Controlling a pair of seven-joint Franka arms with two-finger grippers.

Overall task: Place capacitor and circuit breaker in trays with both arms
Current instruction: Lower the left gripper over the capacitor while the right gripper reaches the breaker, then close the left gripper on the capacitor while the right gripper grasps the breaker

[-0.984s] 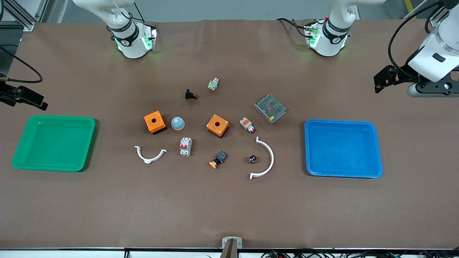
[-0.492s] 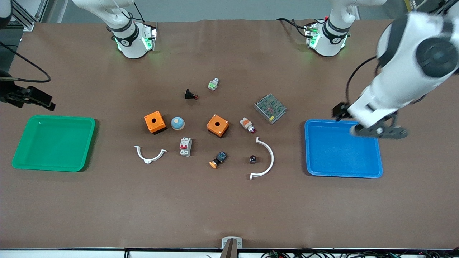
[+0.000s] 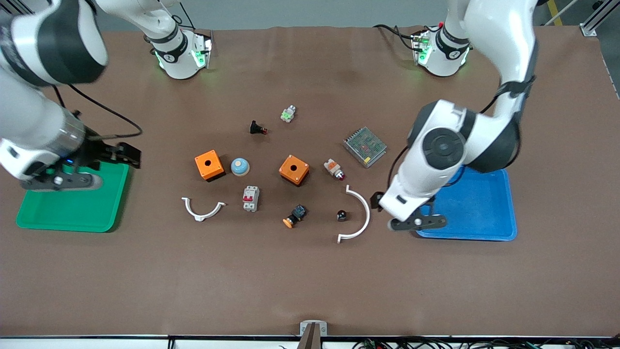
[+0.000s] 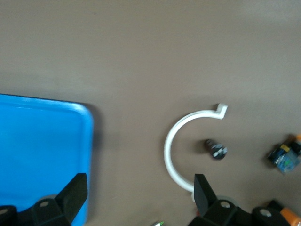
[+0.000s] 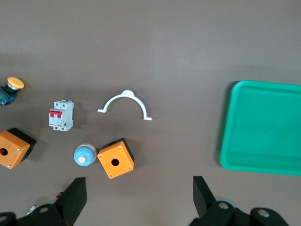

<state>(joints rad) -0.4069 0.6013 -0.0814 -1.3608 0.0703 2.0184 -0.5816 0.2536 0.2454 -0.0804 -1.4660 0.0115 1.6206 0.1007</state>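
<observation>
1. Nearest the front camera among the task's things: capacitor [image 3: 341,215], lying on the brown table [image 3: 290,281] inside the curve of the large white half-ring clamp [image 3: 358,213], just beside the orange-capped push button [image 3: 293,216]; probably very light, hard and round — likely to roll or squirt out, so best pinched across the barrel, low.
2. A little farther: circuit breaker [image 3: 250,198], flat on the table between the small white clamp [image 3: 202,208] and the push button, red levers up; looks rigid, boxy plastic, light — flat long sides offer the surest hold.
3. Left gripper [image 4: 136,195] over the blue tray [image 3: 484,213] edge toward the clamp, fingers spread wide, nothing between them; capacitor visible ahead in the left wrist view.
4. Right gripper [image 5: 136,195] over the green tray [image 3: 72,213] rim, likewise splayed and unladen; breaker well apart from it.
</observation>
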